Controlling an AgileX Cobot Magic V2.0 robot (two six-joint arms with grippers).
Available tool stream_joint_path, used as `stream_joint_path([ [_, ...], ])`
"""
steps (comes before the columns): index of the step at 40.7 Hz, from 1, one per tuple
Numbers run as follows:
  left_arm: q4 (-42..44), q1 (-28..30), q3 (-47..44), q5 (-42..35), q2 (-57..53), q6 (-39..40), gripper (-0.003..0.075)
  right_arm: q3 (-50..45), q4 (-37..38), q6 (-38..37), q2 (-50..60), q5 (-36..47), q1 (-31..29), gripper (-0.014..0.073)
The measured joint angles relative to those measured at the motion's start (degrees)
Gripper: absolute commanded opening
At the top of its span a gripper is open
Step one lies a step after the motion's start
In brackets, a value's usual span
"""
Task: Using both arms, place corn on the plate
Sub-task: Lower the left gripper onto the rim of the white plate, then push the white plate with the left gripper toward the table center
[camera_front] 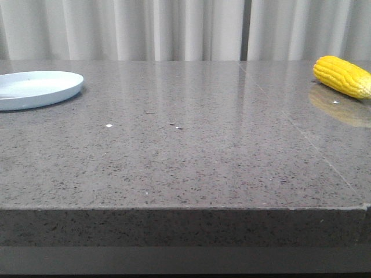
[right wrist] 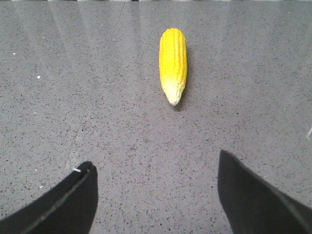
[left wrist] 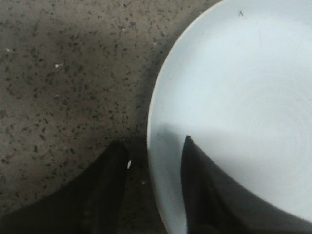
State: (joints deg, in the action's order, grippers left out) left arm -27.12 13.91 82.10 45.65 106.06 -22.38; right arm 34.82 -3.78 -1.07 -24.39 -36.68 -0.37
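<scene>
The yellow corn [camera_front: 343,76] lies on its side at the table's far right, part cut off by the frame edge. In the right wrist view the corn [right wrist: 173,63] lies ahead of my right gripper [right wrist: 156,160], pale tip toward it. That gripper is wide open and empty, well short of the corn. The pale blue-white plate [camera_front: 35,88] sits flat at the far left. In the left wrist view my left gripper [left wrist: 153,142] straddles the rim of the plate [left wrist: 234,97], one finger over the plate, one over the table, with a gap between them. Neither gripper shows in the front view.
A grey speckled stone table [camera_front: 185,156] has its front edge near the camera. A thin seam [camera_front: 301,133] runs diagonally across its right part. White curtains [camera_front: 185,29] hang behind.
</scene>
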Motion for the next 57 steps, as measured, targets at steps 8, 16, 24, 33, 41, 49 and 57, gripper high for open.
stream_joint_path([
  [8, 0.29, 0.0, 0.0, 0.71, 0.09, -0.02, -0.002, 0.0, 0.0, 0.0, 0.0, 0.0, 0.0, 0.0542],
  [16, -0.87, -0.23, 2.16, 4.03, -0.12, -0.02, -0.002, 0.0, 0.0, 0.0, 0.0, 0.0, 0.0, 0.0542],
  [24, -1.23, -4.02, 8.39, 8.8, -2.15, -0.12, -0.002, 0.0, 0.0, 0.0, 0.0, 0.0, 0.0, 0.0542],
  [33, -4.17, -12.96, 11.5, 11.34, -2.59, -0.12, -0.002, 0.0, 0.0, 0.0, 0.0, 0.0, 0.0, 0.0542],
  [41, -4.97, -21.51, 11.54, 11.23, -1.95, -0.12, -0.002, 0.0, 0.0, 0.0, 0.0, 0.0, 0.0, 0.0542],
  [49, -5.18, -26.67, 11.63, 10.39, 1.37, -0.12, -0.002, 0.0, 0.0, 0.0, 0.0, 0.0, 0.0, 0.0542],
  [57, -5.02, -28.61, 11.63, 8.95, 4.49, -0.12, -0.0016, 0.0, 0.0, 0.0, 0.0, 0.0, 0.0, 0.0542],
])
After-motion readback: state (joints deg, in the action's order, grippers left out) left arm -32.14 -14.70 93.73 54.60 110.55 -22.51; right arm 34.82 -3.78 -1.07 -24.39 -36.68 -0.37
